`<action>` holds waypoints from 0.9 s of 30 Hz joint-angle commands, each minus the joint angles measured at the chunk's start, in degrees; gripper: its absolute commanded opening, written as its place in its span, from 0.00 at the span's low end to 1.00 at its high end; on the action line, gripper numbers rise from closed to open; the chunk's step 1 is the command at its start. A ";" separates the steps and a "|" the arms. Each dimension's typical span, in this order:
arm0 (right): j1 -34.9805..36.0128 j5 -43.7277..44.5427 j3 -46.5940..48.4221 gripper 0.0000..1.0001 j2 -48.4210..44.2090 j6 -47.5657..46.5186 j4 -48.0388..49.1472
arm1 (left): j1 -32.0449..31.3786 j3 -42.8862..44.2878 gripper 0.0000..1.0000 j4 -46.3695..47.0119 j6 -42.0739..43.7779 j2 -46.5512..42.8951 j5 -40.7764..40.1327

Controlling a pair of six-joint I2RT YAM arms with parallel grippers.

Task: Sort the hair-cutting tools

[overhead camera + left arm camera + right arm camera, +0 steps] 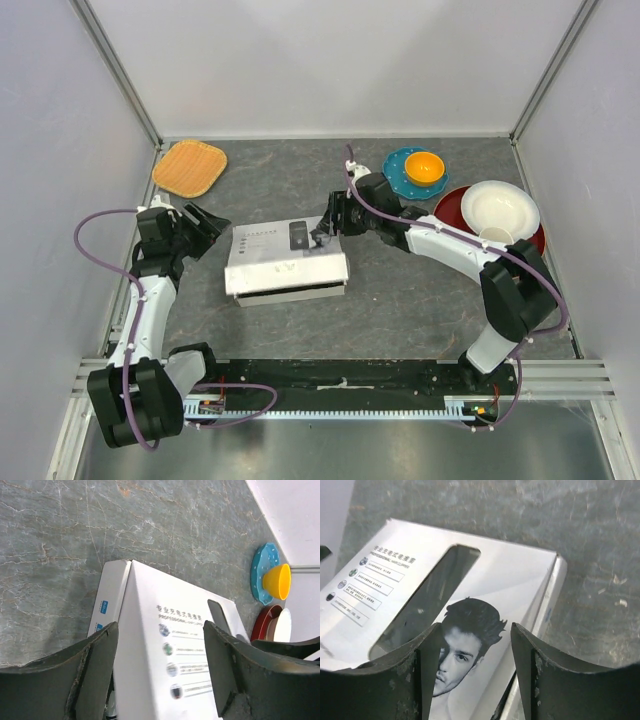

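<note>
The hair-cutting tools are hidden; only their partly open white box (270, 262) shows at the table's middle. Its lid has a dark window (298, 235) and a printed man's face (457, 650). My left gripper (210, 228) is open and empty at the box's left end, and the lid (165, 630) fills the space between its fingers. My right gripper (325, 228) is open and empty over the box's far right corner. In the right wrist view the lid (510, 580) lies under the open gripper (476, 627), with a thin dark gap along its right edge.
An orange woven mat (190, 167) lies at the back left. A teal plate (402, 178) with a yellow cup (425, 166) and a red plate (452, 205) with a white bowl (498, 208) stand at the back right. Walls enclose the table.
</note>
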 commanded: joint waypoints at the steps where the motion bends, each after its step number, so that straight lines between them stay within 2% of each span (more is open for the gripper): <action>1: 0.09 -1.95 -2.91 0.64 -0.21 -0.27 -0.27 | -0.13 -0.29 0.75 0.40 -1.72 -0.41 0.64; 6: 0.18 0.14 -3.61 0.62 -0.56 -0.45 -1.24 | -0.04 -3.10 0.74 0.75 -1.80 1.26 1.08; 11: 0.18 2.79 -4.40 0.75 -0.65 0.61 -0.89 | -0.13 -5.47 0.74 5.13 -2.86 4.86 4.76; 14: 0.18 2.18 -4.75 0.79 0.75 1.49 -0.36 | -0.22 -6.44 0.75 8.65 -3.91 8.02 7.49; 22: -0.08 -2.91 -5.37 0.83 5.67 3.51 3.24 | -2.32 -6.88 0.75 13.06 -4.35 16.02 10.66; 27: -1.31 -8.10 -5.46 0.84 7.43 6.06 10.18 | -4.17 -5.83 0.74 17.27 -4.61 19.54 11.71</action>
